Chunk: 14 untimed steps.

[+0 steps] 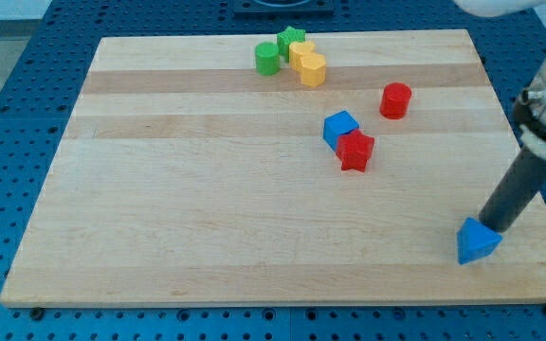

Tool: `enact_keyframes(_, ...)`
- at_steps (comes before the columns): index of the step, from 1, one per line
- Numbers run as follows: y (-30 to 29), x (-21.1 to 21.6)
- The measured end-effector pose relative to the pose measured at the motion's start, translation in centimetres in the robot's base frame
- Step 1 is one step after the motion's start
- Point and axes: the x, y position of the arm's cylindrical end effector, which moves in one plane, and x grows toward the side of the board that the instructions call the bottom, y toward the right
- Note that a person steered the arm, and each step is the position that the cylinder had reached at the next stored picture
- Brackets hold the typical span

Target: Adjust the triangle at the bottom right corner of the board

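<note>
A blue triangle block (477, 242) lies near the bottom right corner of the wooden board (207, 218). My tip (492, 227) is at the triangle's upper right edge, touching or almost touching it. The dark rod rises from there toward the view's upper right.
A blue cube (340, 128) and a red star-shaped block (355, 151) sit together right of the middle. A red cylinder (395, 100) stands further right. Near the top edge are a green cylinder (267, 58), a green block (291, 43), and two yellow blocks (301, 53) (313, 70).
</note>
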Motion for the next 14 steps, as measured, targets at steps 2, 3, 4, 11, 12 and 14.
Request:
enact_keyframes(2, -2.3, -2.1)
enact_keyframes(3, -7.2, -2.0)
enact_keyframes(4, -10.3, -1.1)
enact_keyframes(11, -4.8, 4.9)
enact_keyframes(12, -4.7, 4.9)
enact_keyframes(14, -12.5, 3.8)
